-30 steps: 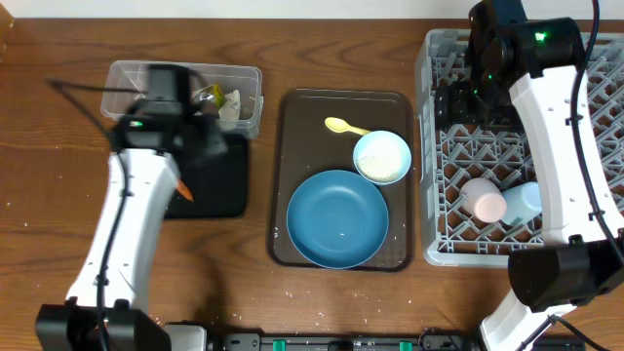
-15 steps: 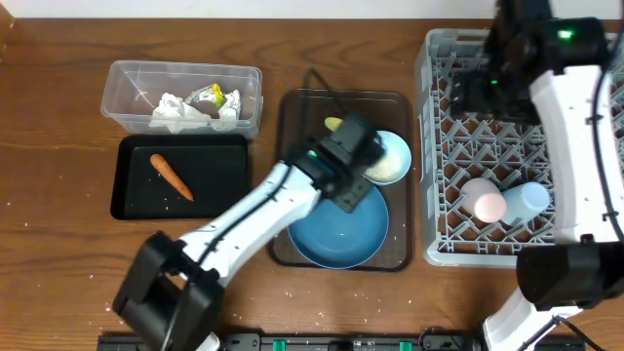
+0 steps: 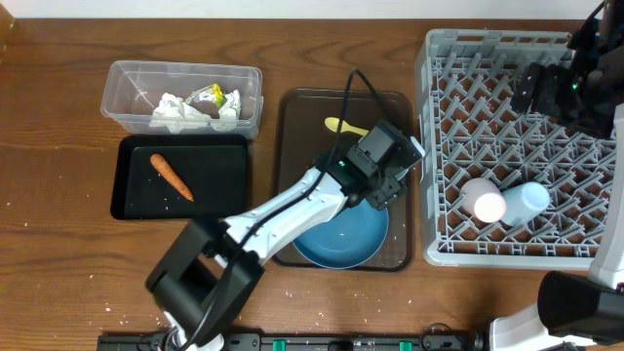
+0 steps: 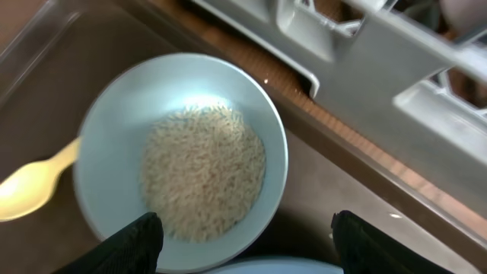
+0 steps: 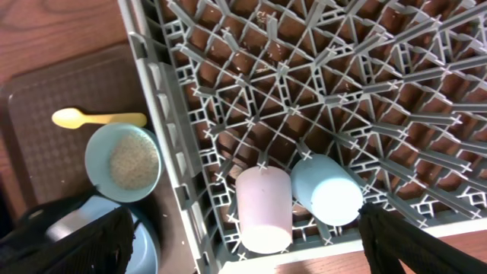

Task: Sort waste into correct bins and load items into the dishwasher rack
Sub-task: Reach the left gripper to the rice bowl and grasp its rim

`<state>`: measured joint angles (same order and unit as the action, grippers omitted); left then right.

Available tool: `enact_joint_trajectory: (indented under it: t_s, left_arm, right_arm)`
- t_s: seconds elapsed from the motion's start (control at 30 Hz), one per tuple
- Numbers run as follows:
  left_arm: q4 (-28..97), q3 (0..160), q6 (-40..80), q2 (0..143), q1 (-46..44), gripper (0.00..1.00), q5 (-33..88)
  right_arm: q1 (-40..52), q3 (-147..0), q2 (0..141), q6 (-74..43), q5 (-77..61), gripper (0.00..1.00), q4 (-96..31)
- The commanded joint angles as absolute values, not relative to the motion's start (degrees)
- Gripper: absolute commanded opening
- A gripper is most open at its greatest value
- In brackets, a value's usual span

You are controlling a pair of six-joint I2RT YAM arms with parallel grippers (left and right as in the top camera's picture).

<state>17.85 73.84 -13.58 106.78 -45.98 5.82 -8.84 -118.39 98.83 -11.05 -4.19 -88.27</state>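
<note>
Dishwasher rack (image 3: 487, 127), grey and pegged, at the right of the counter (image 3: 58, 244): holds pale pink cup (image 3: 485, 205) and light blue cup (image 3: 526, 200), tipped over among the pegs, touching each other, near the edge closest to the robot.

Brown serving tray (image 3: 302, 127), centre: carries large blue plate (image 3: 336, 239), bowl (image 4: 99, 144) with rice (image 4: 202, 171) heaped inside, and yellow spoon (image 3: 341, 125) just beside the bowl's rim.

Clear tub (image 3: 127, 83), far left: contains crumpled white tissue (image 3: 171, 107) and yellow-green wrapper (image 3: 210, 96).

Black tray (image 3: 214, 185), directly in front of the tub: contains one carrot (image 3: 171, 175) (a few white specks beside it).

Left gripper (image 3: 385, 175): poised above the bowl, fingers (image 4: 137, 243) spread wide to either side of the bowl's near rim, pinching nothing.

Right gripper (image 5: 245, 213): high over the rack, spread wide, empty (both cups in its camera's sight below).

Loose grains (image 3: 302, 291): scattered on the counter in front of the serving tray.
</note>
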Motion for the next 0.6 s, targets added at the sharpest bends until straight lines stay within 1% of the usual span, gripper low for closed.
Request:
enact_joint_trajectory:
  t_s: [0.0, 0.23, 0.47, 0.57]
  left_arm:
    - [16.32, 74.43, -16.12, 108.73, -46.87, 0.74, 5.37]
    - [15.46, 75.4, -18.24, 112.66, -49.52, 0.73, 4.01]
    - [13.5, 75.4, -18.17, 115.74, -49.65, 0.72, 0.49]
    - [11.66, 75.4, -18.17, 115.74, -49.63, 0.66, 0.23]
  right_arm:
    - [-8.97, -119.31, 98.45, -9.98, -4.97, 0.93, -88.51]
    - [-8.95, -119.31, 98.45, -9.98, -4.97, 0.93, -89.21]
    - [-8.93, -119.31, 98.45, -9.32, -4.97, 0.92, -90.48]
    - [-8.93, -119.31, 98.45, -9.32, -4.97, 0.92, -90.54]
